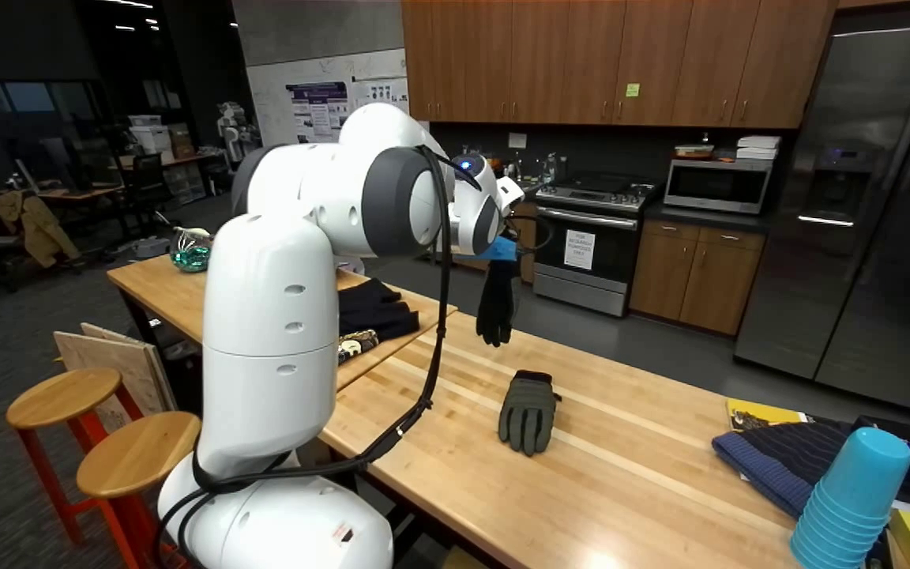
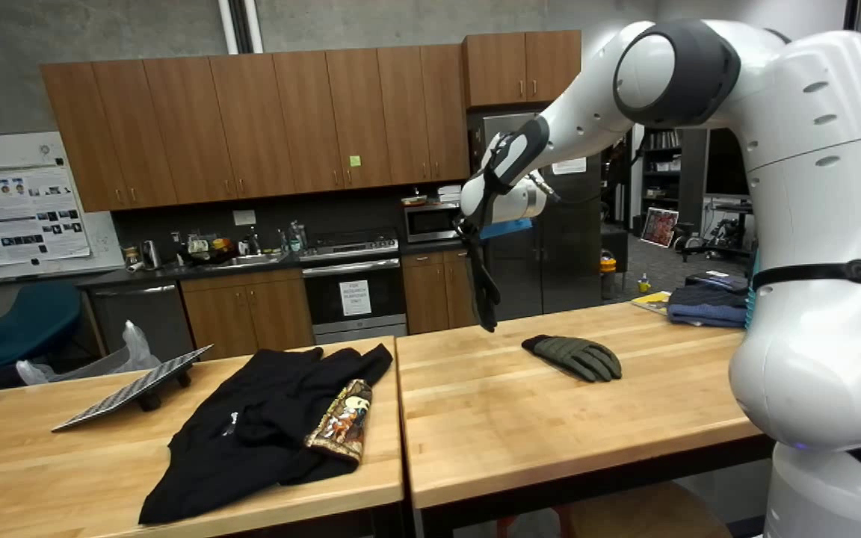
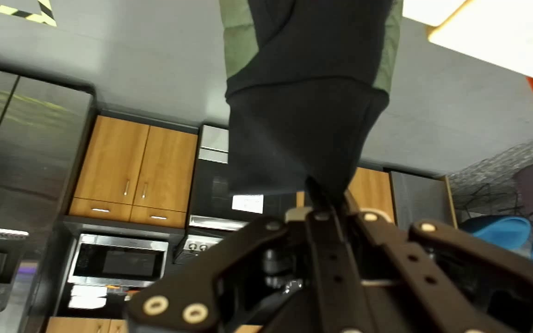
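A dark glove with green quilted sides [image 3: 308, 106] hangs by its cuff from my gripper [image 3: 333, 196], whose jaws are shut on the cuff fabric. In the wrist view the fingertips are partly hidden by the cuff, and the glove's fingers lie beyond the top edge. Both exterior views show the hanging glove [image 1: 496, 307] [image 2: 483, 288] in the air, fingers pointing down, near the far edge of the wooden table. Below it a second, olive-green glove [image 1: 528, 415] [image 2: 576, 357] lies flat on the tabletop, apart from the gripper.
On the wooden table [image 1: 644, 490], a stack of blue cups [image 1: 850, 502] and a knitted blue hat [image 1: 787, 458] stand at one end. Black clothing [image 2: 258, 433] and a patterned pouch [image 2: 344, 422] lie on the adjoining table. Beyond are an oven [image 1: 588, 245] and a fridge [image 1: 858, 197].
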Controlling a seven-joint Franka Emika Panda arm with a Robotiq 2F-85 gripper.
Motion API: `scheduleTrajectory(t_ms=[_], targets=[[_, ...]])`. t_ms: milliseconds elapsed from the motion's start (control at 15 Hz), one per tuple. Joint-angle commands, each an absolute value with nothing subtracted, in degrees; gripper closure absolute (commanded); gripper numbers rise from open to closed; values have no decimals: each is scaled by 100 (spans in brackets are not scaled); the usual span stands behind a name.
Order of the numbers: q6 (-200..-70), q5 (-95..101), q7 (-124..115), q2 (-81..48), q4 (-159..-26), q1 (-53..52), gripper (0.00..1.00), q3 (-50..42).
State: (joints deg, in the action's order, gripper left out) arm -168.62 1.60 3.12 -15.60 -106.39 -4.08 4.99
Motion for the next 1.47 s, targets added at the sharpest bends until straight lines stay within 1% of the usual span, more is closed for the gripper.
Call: scheduleTrajectory(t_ms=[0,333,533,667,867,1133,1333,1400], targets=[[-16791,158,492,-1824,-10202,-556,99,743],[-17055,-101,738,-2015,-9996,-472,99,1322],[-17655,-522,956,-2119,-10070,-238,99,1761],[-18117,-824,1200,-2246,-10119,71,99,2226],[-18830,-1043,1452,-2650,-10106,797,99,3225],[-19349,-725,1457,-3269,-10370,2052,99,4551],[-19836,-372,1453,-3610,-10971,3002,99,5162],[-20007,-263,1420,-3683,-11197,3252,99,5218]])
